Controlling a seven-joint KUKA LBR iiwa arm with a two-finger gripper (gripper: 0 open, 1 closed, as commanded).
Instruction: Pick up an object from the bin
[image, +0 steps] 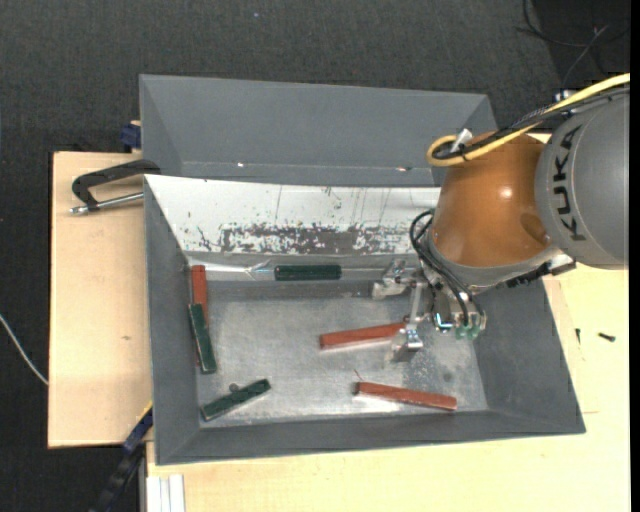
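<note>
Looking down from the camera view into the grey bin (300, 125) and spotting the pincer (409, 345) sitting low by the floor, touching or very nearly touching the right-hand end of a red flat stick (358, 339). Can't tell whether clenched or released, too cluttered around the tip, so not calling it a grasp.

Guessing the step in hand is the reach-and-close on that stick, lying flat on the floor just beside the pincer and running off toward the view's left. Not lifted yet by the look of it.

For the next move, probably: straddling the narrow width of the stick, closing firmly, then going straight up. Grabbing so near one end could mean a droop or a swing, so worth watching.

Counting everything, placed from the pincer:
- Red, three: the one at the tip, a second red stick (405, 397) near and just below, a third red stick (199, 284) well apart to the left.
- Green, three: a back green stick (308, 271) up and left against the rear wall, a left green stick (203, 338) far left, just under that third red one, and a corner green stick (235, 397) way off lower-left.

No heaping anywhere.
</note>
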